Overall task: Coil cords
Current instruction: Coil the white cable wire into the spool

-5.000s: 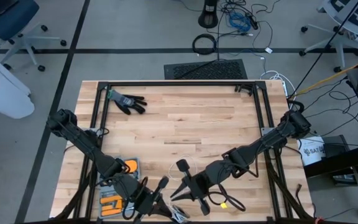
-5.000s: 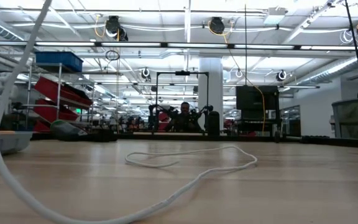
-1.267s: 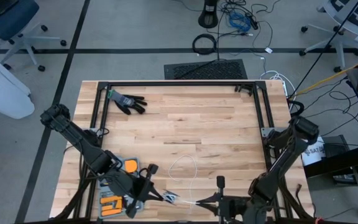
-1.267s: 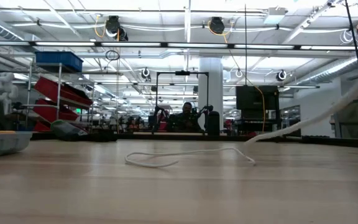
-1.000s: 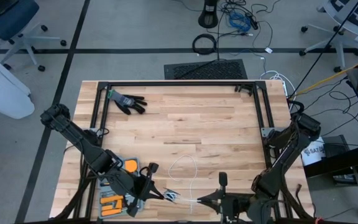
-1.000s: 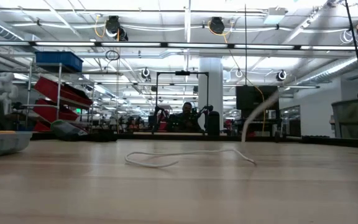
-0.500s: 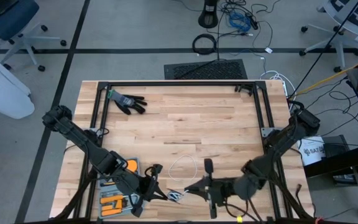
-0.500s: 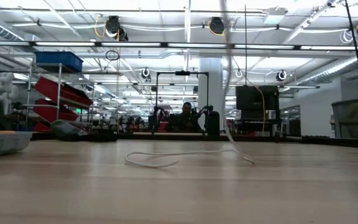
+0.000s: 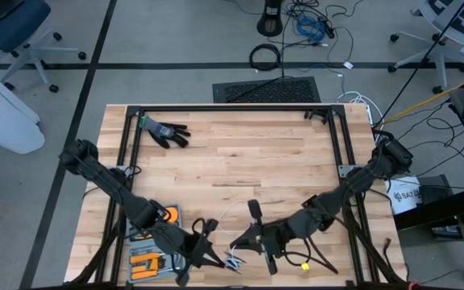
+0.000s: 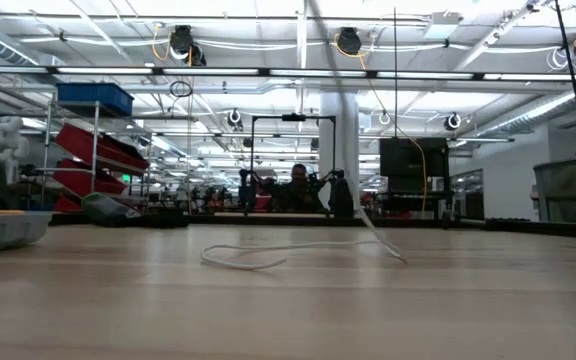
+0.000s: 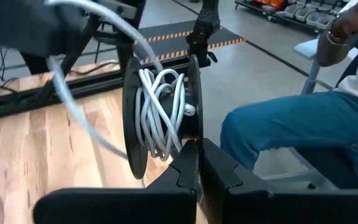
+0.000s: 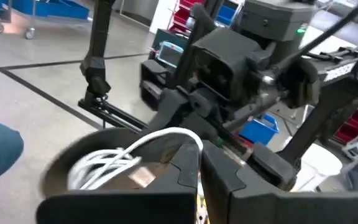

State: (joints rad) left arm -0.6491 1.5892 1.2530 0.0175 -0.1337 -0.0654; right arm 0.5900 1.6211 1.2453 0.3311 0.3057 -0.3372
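A thin white cord lies in a loose loop (image 9: 234, 211) (image 10: 268, 258) on the wooden table, and one strand (image 10: 343, 110) rises from it. The rest is wound on a black two-disc spool (image 11: 160, 115) (image 9: 234, 260) near the table's near edge. My left gripper (image 9: 220, 262) (image 11: 194, 146) is shut on the spool. My right gripper (image 9: 236, 243) (image 12: 197, 149) stands close above the spool (image 12: 104, 168), shut on the cord. My left gripper pinches the rim of one spool disc (image 11: 191, 134) between its two fingers, coming nearly level from the table's left. The spool stands on edge, lifted clear of the table. My right gripper pinches the cord (image 12: 188, 134) between its two fingers, coming level from the table's right. From the fingers the cord arches over to the windings on the spool (image 12: 114, 158); its other side drops to the loop on the table.
A black glove (image 9: 166, 131) lies at the far left. An orange and grey tool tray (image 9: 151, 256) sits by the left arm. Black frame rails (image 9: 232, 109) border the table. A seated person's leg (image 11: 291, 124) shows beyond the near edge.
My right gripper has swung from the near edge toward the table's left and far side, rolling its wrist and carrying the cord around the spool. The rising strand has swept leftward in the low view. The loop on the table has stayed in place.
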